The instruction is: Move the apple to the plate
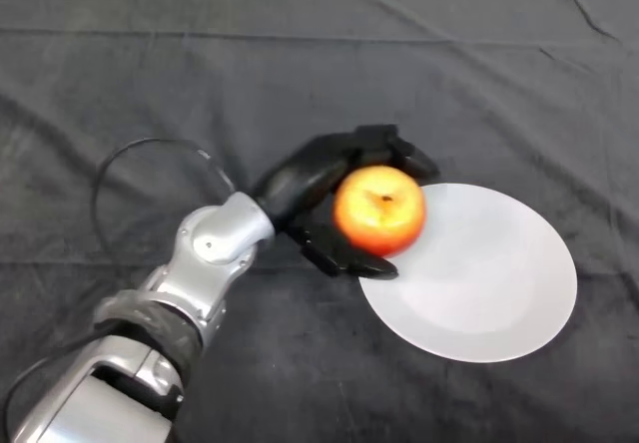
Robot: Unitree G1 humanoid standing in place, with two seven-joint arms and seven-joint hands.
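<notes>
Head view: round, glossy apple [379, 210], red blending to orange-yellow, stem dimple facing up, held over the left rim of a smooth, matte white round plate [489, 278]. Gripped by the black left hand [310, 186], fingers [399, 152] curled over the far side, thumb [344, 256] pressed against the near side. Beneath, wrinkled dark cloth [200, 64] covering the table. No readable writing anywhere.
</notes>
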